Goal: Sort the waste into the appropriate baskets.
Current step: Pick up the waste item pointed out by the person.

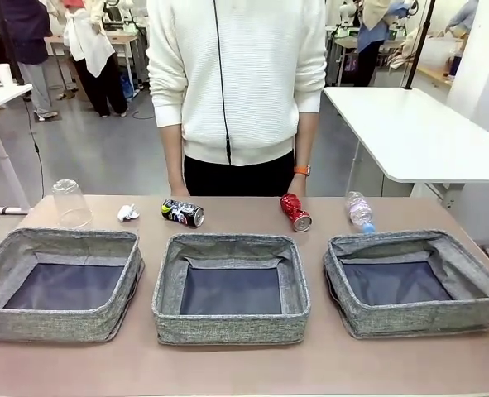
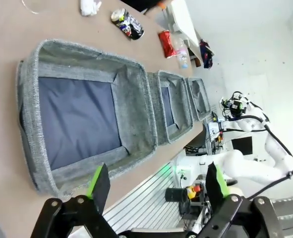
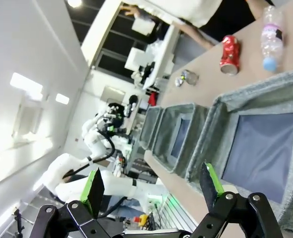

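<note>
The brown desk [image 1: 227, 364] carries three grey bins in a row along its near side: left basket [image 1: 54, 324], middle basket [image 1: 232, 327] and right basket [image 1: 409, 318]. Toward the far edge, from left corner to right, are an upturned clear cup [image 1: 70, 203], a paper ball [image 1: 127, 213], a black can [image 1: 183, 212] on its side, a crushed red can [image 1: 295, 212] and a lying bottle [image 1: 360, 211].
</note>
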Available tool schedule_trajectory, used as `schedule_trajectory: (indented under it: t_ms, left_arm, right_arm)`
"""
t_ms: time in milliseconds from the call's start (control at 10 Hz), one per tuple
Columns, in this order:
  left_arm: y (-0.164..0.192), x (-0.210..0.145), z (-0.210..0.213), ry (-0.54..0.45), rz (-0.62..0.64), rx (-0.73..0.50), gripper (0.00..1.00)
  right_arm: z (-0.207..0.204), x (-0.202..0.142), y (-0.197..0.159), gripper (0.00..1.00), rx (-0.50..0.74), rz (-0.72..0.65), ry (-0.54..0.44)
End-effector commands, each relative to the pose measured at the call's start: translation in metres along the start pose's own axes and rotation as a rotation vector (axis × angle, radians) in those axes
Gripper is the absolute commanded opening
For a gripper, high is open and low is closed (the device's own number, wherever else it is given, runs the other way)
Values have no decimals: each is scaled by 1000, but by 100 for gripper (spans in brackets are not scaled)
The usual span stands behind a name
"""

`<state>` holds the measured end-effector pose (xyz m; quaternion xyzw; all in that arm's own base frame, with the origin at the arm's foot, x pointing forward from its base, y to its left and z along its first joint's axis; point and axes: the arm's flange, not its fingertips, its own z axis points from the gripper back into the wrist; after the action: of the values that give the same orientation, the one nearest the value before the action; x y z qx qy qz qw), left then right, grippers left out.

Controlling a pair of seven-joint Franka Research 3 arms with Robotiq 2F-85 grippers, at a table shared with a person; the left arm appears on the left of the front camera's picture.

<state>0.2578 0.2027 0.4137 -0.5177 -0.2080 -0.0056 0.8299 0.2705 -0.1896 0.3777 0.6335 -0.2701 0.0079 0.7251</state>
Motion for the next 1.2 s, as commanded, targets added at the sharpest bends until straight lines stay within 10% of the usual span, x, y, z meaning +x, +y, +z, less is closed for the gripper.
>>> schedule_trajectory:
  t_ms: [0,1100]
  left_arm:
    - [4,-5,2,-14,-19,-12,100]
    - [4,-5,2,-14,-19,-12,100]
  right_arm:
    - [3,1,5,100,-11,34,-16]
    - [3,1,5,100,-11,34,-16]
